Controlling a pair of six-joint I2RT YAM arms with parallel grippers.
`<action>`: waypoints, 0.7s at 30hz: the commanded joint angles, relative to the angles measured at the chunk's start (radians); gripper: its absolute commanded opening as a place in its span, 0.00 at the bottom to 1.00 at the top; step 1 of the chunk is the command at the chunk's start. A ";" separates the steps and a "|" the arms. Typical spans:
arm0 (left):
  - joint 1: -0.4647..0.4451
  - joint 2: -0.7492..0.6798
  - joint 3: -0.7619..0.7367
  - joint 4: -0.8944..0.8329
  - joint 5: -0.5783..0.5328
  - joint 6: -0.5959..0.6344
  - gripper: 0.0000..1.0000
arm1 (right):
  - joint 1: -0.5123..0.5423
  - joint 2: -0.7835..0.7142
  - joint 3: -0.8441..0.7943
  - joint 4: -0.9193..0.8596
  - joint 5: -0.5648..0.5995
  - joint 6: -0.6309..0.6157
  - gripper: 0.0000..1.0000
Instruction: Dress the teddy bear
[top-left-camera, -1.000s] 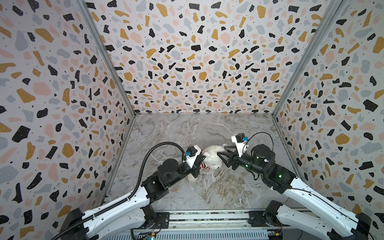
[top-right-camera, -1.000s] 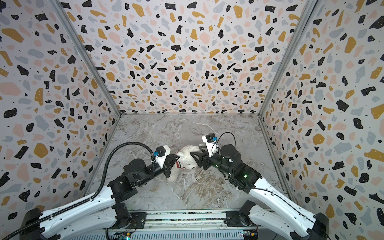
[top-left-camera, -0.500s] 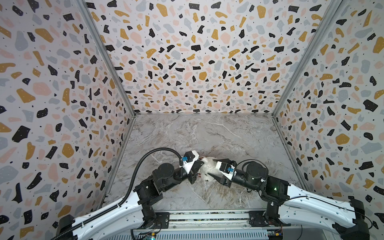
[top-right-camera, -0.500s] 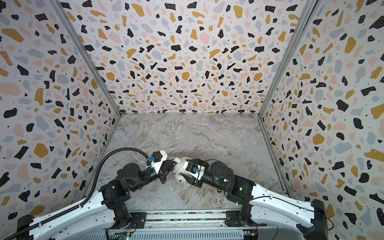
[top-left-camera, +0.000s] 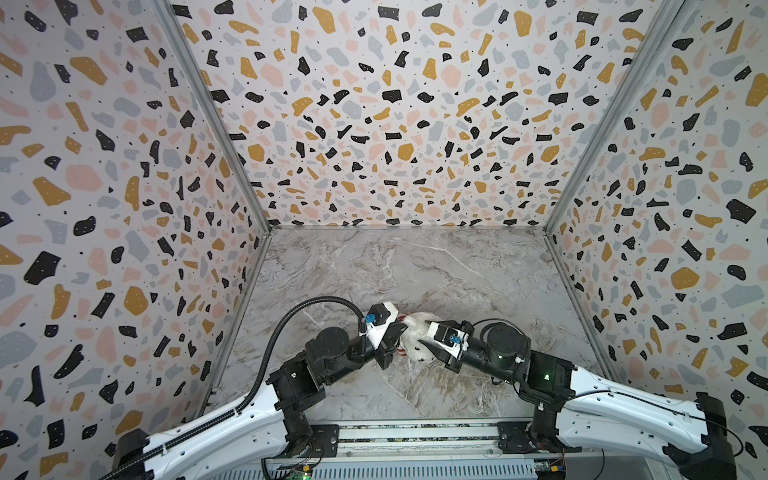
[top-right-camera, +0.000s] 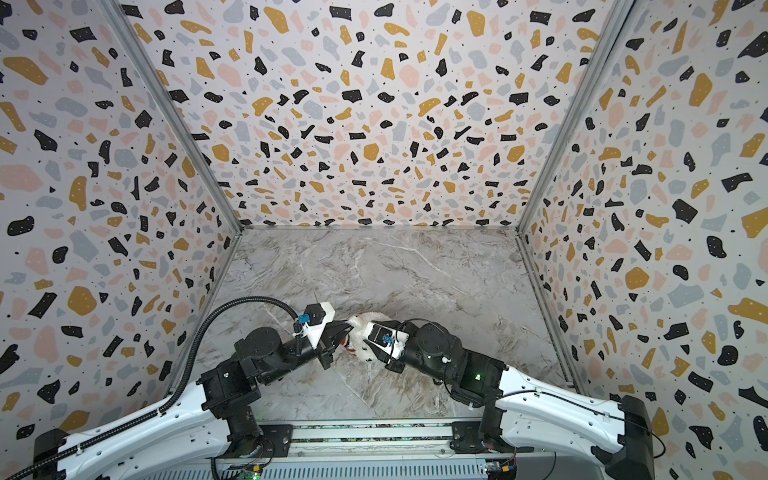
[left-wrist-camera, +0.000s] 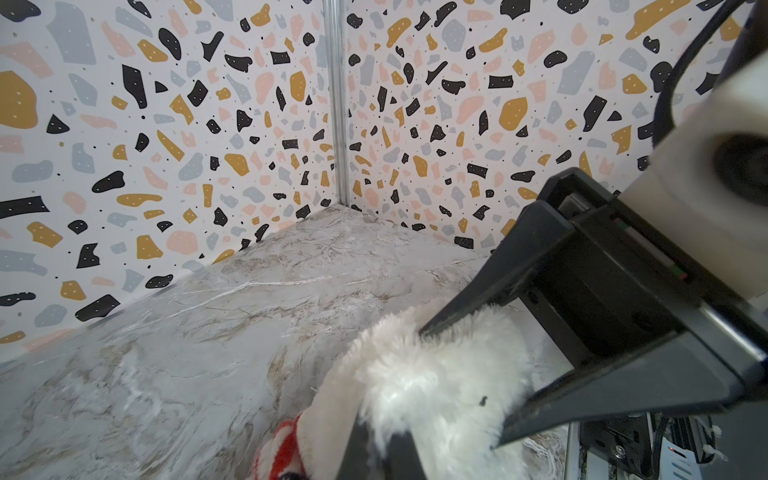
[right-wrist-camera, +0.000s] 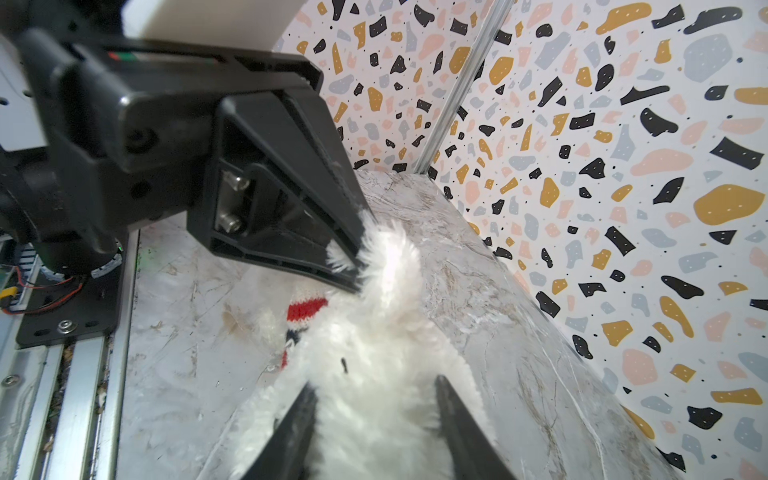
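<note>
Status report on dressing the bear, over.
Left gripper shut on teddy bear, pinching fur. Right gripper straddling it, grip unclear. Striped sweater only partly visible at its side. Nothing else blocking.

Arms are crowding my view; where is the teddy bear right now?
In both top views the teddy bear is held up above the marble table near its front middle; the left gripper pinches its fur, the right gripper straddles it.

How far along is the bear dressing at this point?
Done: little that shows. The teddy bear is mostly bare fur, with only a bit of striped sweater visible at its side. In hand: the left end effector is shut on a tuft of fur, and the right end effector has its jaws either side of the body. Left: pulling the sweater over the bear.
</note>
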 joint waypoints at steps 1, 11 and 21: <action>-0.006 -0.021 0.014 0.036 -0.030 -0.001 0.00 | 0.001 -0.013 0.037 -0.037 -0.035 0.031 0.43; -0.007 -0.032 0.005 0.053 -0.041 -0.001 0.00 | -0.009 0.041 0.060 -0.081 -0.047 0.076 0.40; -0.006 -0.048 -0.009 0.017 -0.082 -0.092 0.15 | -0.053 0.039 0.055 -0.072 -0.031 0.079 0.00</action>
